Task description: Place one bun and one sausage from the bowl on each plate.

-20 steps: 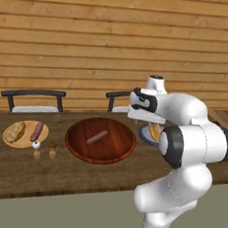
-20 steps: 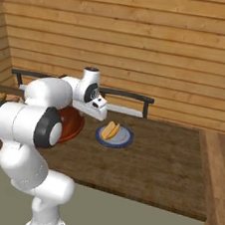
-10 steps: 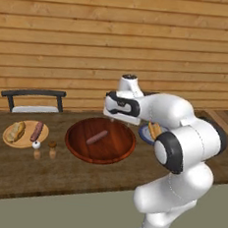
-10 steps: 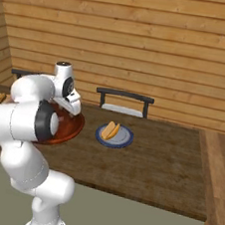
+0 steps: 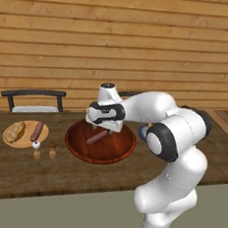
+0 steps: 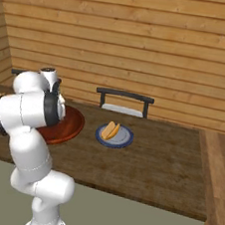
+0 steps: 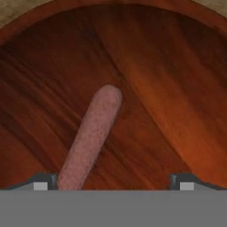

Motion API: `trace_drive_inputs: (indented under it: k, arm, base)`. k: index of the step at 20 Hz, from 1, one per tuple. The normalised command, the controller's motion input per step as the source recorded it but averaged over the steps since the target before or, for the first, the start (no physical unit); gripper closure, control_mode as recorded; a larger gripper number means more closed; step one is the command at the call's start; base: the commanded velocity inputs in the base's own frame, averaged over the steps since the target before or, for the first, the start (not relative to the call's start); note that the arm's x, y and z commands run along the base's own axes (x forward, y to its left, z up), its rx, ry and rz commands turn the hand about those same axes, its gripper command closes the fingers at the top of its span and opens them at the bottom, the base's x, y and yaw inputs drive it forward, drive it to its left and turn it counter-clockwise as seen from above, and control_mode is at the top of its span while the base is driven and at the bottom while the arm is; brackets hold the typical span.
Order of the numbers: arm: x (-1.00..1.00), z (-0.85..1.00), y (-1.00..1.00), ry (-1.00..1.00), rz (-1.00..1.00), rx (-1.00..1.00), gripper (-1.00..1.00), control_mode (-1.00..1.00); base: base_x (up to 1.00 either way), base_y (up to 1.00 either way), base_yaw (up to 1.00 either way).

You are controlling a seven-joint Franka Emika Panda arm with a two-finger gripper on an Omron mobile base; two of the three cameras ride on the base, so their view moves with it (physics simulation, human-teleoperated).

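Tool (image 5: 103,129) of mine has swung left from the blue-grey plate (image 6: 114,136) to hang wide open and empty over the bowl (image 5: 101,143), above its lone sausage (image 7: 91,135).

Below me the bowl (image 7: 168,88) is streaked reddish-brown; its sausage (image 7: 91,135) speckled pink; my far plate (image 6: 123,138) blue-grey

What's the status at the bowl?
Gripper open, empty, over the bowl. One sausage left in it, lying between the fingers. Tan plate full; blue plate has bun only. Nothing in the way.
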Motion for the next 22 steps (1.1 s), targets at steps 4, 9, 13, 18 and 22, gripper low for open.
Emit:
trace_drive_inputs:
  k: [4, 9, 13, 18, 22]
  arm:
    - [0.26, -0.38, 0.27, 0.0, 0.0, 0.0, -1.0, -1.0]
    - [0.23, -0.32, 0.05, 0.0, 0.0, 0.01, -1.0, -1.0]
    - [0.06, -0.37, 0.0, 0.0, 0.0, 0.01, -1.0, -1.0]
    - [0.0, -0.3, 0.0, 0.0, 0.0, 0.0, 1.0, -1.0]
    - [0.0, 0.0, 0.01, 0.0, 0.0, 0.0, 1.0, -1.0]
  base:
    - [0.0, 0.0, 0.0]
    - [0.0, 0.0, 0.0]
    - [0.0, 0.0, 0.0]
    - [0.0, 0.0, 0.0]
    - [0.0, 0.0, 0.0]
